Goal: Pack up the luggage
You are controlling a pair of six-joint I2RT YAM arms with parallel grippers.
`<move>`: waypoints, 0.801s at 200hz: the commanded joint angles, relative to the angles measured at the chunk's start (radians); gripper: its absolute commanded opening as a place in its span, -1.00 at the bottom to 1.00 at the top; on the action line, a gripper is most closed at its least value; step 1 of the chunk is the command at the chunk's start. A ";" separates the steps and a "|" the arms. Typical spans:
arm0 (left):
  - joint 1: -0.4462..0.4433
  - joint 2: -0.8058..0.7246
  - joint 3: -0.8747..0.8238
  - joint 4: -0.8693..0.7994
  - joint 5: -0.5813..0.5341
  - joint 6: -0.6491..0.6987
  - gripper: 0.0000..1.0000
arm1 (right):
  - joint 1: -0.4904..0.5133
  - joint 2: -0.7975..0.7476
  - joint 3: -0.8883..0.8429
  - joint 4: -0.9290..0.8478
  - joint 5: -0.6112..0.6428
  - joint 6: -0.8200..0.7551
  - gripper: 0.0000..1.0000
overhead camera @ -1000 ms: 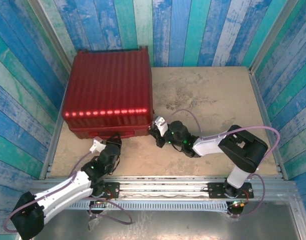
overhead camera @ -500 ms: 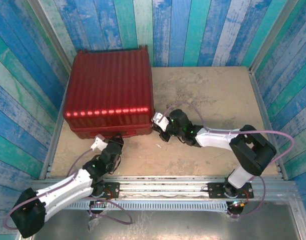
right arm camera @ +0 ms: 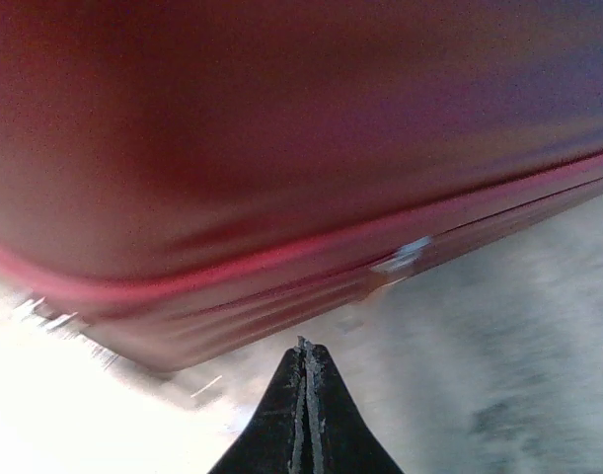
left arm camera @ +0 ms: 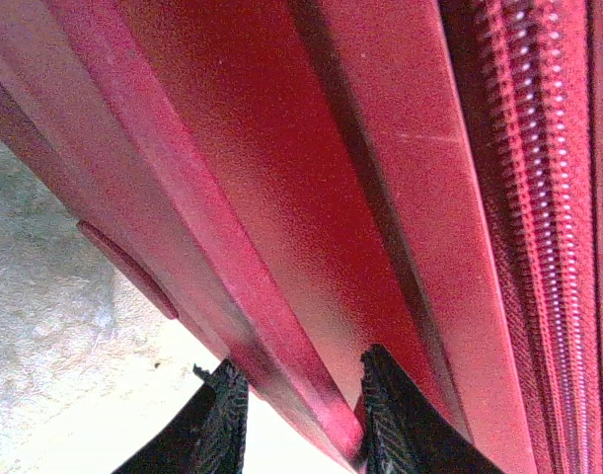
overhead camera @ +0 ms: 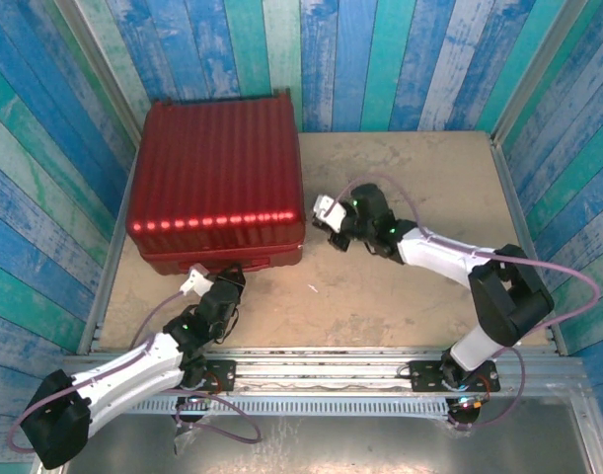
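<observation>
The luggage (overhead camera: 217, 178), a dark-red ribbed hard-shell case, lies closed at the table's back left. My left gripper (overhead camera: 227, 276) is at its near edge. In the left wrist view the two fingers (left arm camera: 301, 420) straddle a red ridge of the luggage (left arm camera: 360, 178) and press on it, with the zipper band (left arm camera: 538, 197) to the right. My right gripper (overhead camera: 316, 219) sits just off the case's right side, shut with nothing in it. In the right wrist view its fingertips (right arm camera: 302, 355) meet in front of the luggage (right arm camera: 281, 148), close to a small silvery tab (right arm camera: 400, 259) on the seam.
The sandy tabletop (overhead camera: 419, 178) stretches to the right of the case. Blue and green plank walls (overhead camera: 380, 59) close in the back and both sides. A metal rail (overhead camera: 321, 370) with the arm bases runs along the near edge.
The right arm has swung from the case's near right corner farther back along its right side, gripper still shut. The left gripper has stayed on the near edge.
</observation>
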 commanded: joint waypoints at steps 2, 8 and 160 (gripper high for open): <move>-0.021 0.045 -0.074 -0.312 0.110 0.196 -1.00 | -0.012 -0.028 0.060 -0.020 0.022 -0.071 -1.00; -0.021 0.046 -0.074 -0.315 0.110 0.198 -1.00 | -0.012 -0.023 0.070 -0.030 0.018 -0.078 -1.00; -0.021 0.055 -0.078 -0.305 0.103 0.174 -1.00 | 0.092 -0.100 -0.255 0.282 -0.085 0.246 0.49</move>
